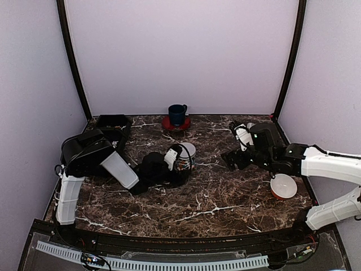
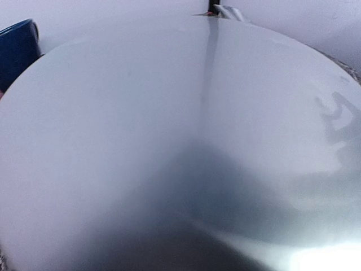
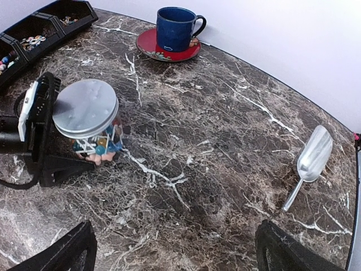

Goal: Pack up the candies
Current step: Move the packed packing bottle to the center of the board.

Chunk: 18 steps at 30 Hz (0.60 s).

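Surface: dark brown marble-patterned table (image 1: 214,197) with white veining.
Far edge, centre: red saucer (image 3: 152,49) carrying a blue cup (image 3: 175,28).
Far left corner: black compartment tray (image 3: 56,34), with small coloured pieces in its sections.
Centre: clear jar (image 3: 84,107) with a grey lid, candies (image 3: 101,145) inside.
Right side: metal scoop (image 3: 313,158), lying flat.
Near right: white bowl (image 1: 283,185) with an orange outside.
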### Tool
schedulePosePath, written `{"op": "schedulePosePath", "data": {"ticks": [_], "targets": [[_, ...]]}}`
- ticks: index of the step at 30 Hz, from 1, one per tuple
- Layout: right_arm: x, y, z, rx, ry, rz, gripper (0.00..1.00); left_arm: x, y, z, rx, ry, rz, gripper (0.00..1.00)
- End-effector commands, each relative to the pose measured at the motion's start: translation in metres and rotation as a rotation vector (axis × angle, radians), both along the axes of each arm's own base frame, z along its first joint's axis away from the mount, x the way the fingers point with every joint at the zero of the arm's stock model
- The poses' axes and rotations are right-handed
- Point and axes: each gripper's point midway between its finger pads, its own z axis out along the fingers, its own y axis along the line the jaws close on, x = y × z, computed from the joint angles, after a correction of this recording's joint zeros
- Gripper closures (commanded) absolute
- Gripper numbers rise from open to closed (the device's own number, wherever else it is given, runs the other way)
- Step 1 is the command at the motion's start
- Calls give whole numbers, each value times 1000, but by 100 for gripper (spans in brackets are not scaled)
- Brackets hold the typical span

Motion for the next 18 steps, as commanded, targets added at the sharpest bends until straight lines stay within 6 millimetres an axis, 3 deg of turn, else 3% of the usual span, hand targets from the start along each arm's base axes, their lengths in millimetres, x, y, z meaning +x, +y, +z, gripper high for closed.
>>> {"op": "schedulePosePath", "data": {"ticks": [1, 6, 18], "targets": [[4, -10, 5, 44, -33, -62, 2, 23, 39, 10, 47, 25, 234, 1], [2, -11, 1, 51, -29, -59, 2, 34, 69, 18, 67, -6, 388, 1], [-3, -10, -7, 74, -5, -51, 2, 73, 144, 4, 130, 69, 717, 1]]}}
